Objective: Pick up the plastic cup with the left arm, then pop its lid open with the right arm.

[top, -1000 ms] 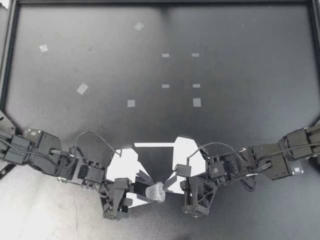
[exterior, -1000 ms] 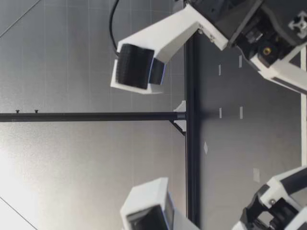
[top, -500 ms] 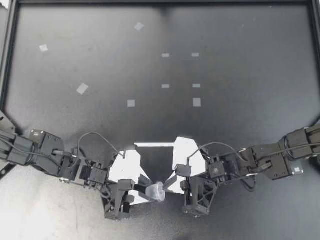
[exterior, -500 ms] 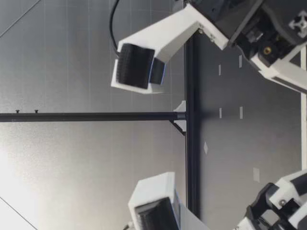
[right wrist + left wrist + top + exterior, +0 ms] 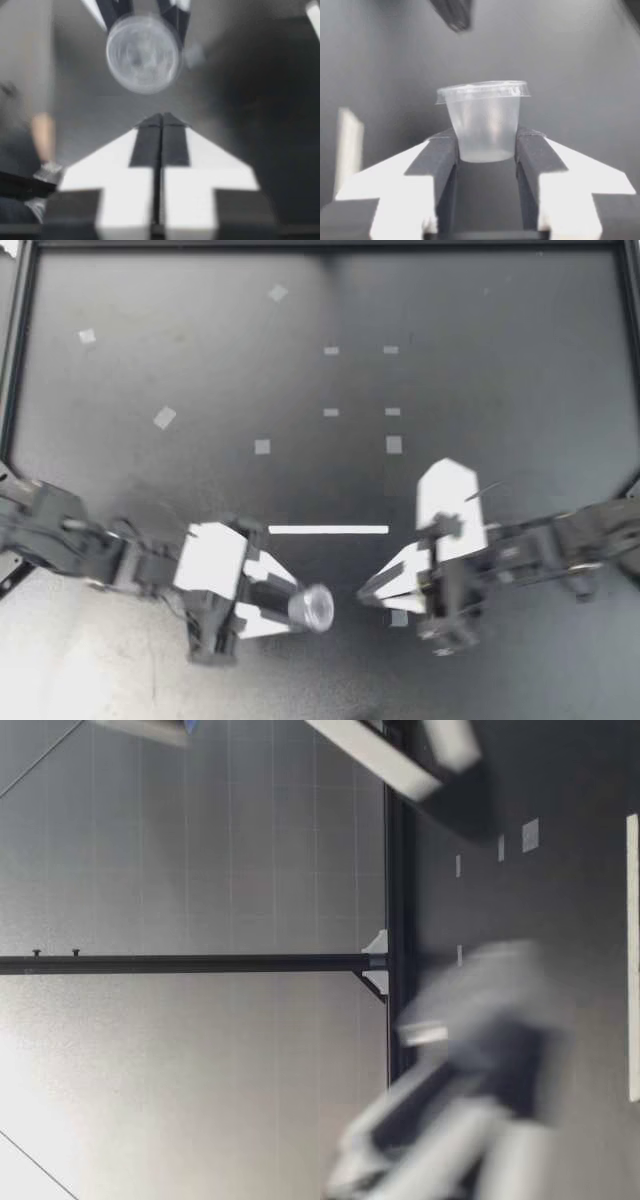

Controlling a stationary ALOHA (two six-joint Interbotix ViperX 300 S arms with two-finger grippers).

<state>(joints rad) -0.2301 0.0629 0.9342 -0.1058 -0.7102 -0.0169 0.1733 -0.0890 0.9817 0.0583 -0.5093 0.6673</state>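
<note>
**A:** What has the left gripper (image 5: 288, 608) got?

**B:** A clear plastic cup (image 5: 312, 607). Both fingers (image 5: 440, 160) press against its lower part from opposite sides, so it is clamped. In the left wrist view, the cup's (image 5: 482, 120) narrow base sits between the pads and its wide, rimmed end points away from the left gripper (image 5: 485, 152).

**A:** Where is the cup on the table (image 5: 200, 360)?

**B:** At the near edge, close to the middle, just below a white strip (image 5: 328, 530). Most of the tape marks (image 5: 262, 446) lie well apart from it, farther up the table.

**A:** And the right gripper (image 5: 366, 592)?

**B:** Its two fingers are pressed flat together with nothing between them. It points at the cup, near it but apart, with a strip of bare table between its tip and the cup's rim.

**A:** Does the right wrist view agree?

**B:** Yes. The right gripper (image 5: 161, 117) comes to a single closed point. Straight ahead of it is the round face of the cup (image 5: 144, 53), held from both sides by the left gripper (image 5: 144, 15). The cup's wide end faces the right gripper's tip without touching it.
</note>
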